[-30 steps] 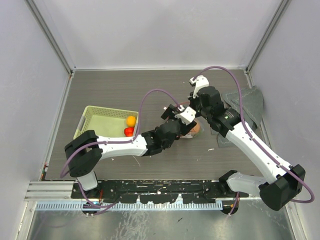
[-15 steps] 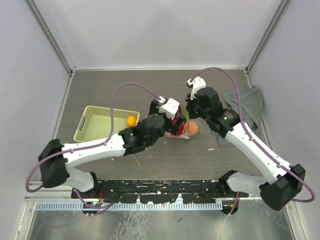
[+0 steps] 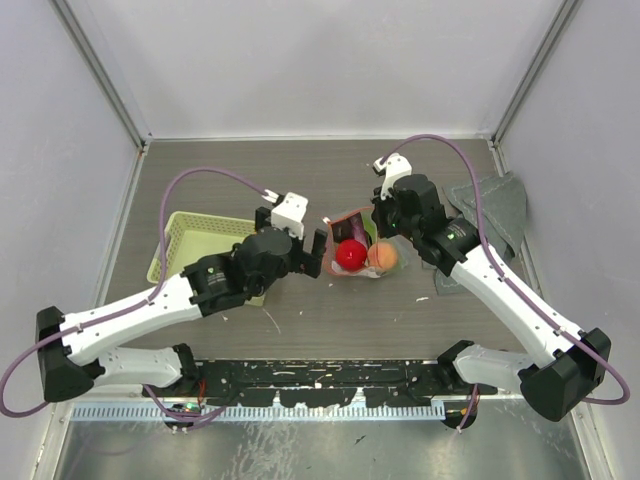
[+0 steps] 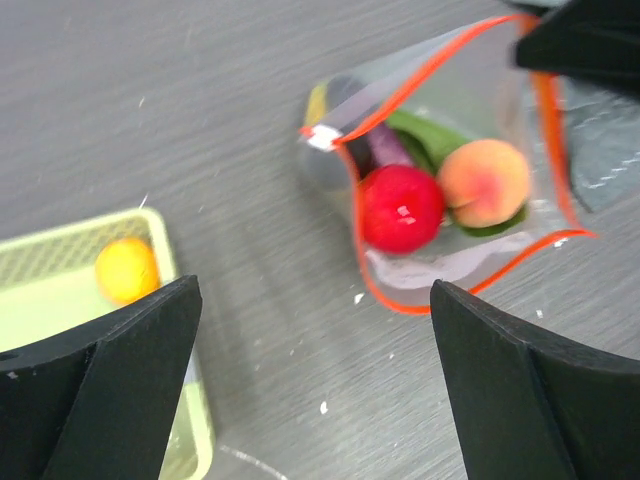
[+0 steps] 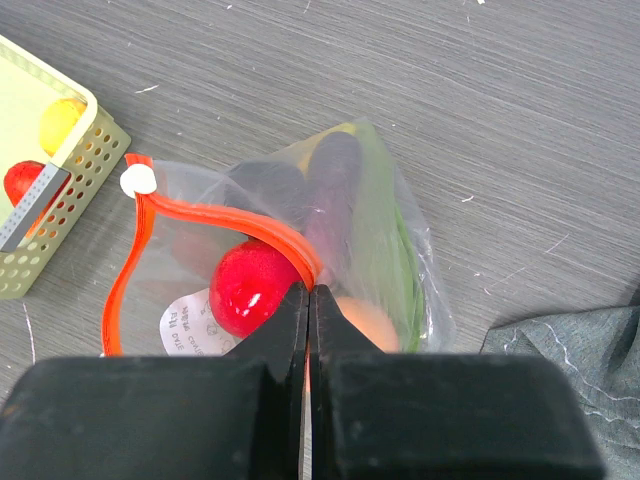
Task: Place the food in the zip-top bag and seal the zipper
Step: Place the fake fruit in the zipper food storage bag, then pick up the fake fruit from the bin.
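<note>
Lying near the pale green plastic basket (image 5: 70, 170), the clear crinkly zip-top bag (image 5: 200, 260) is held agape, its red-orange zipper strip (image 5: 220, 222) pinched by the clenched right gripper (image 5: 308, 290), presumably for loading. The left gripper (image 4: 312, 300) is spread wide and empty, while a round orange toy fruit (image 4: 127, 270) lies in the basket.

We find the zip-top bag (image 3: 355, 245) near the middle of the table (image 3: 300, 180), a round fruit (image 4: 400, 208) and a peach (image 4: 485, 182) side by side inside it. The basket (image 3: 200, 216) sits to its left with a small fruit (image 4: 127, 270) in it. The folded cloth (image 3: 495, 210) lies to its right.
</note>
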Robot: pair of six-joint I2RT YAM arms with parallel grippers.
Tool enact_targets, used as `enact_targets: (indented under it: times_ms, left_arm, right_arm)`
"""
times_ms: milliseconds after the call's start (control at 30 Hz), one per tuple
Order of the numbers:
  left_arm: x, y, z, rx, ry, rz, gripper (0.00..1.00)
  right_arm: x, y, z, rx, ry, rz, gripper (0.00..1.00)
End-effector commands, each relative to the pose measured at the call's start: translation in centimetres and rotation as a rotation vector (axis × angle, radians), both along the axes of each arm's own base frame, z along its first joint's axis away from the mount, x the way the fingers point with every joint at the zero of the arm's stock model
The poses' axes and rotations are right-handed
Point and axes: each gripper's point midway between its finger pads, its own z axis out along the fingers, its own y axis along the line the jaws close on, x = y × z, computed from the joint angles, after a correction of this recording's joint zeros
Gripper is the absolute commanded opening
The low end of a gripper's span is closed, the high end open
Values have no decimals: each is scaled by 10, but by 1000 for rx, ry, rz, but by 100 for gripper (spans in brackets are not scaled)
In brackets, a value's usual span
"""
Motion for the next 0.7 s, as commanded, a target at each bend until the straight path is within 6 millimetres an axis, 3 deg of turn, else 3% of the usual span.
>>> enact_targets:
  times_ms: [0,367,667]
  left_arm:
    - [2,51,-33,31,173,184,98]
    - [7,126,-82,-101,465,420,98]
    - [19,148,-125,-274,674,452,94]
  right_arm:
    - [5,6,28,62,-81,6,0]
    - [6,7,20,53,-67,9,0]
    - [5,8,18,53,-62,12,0]
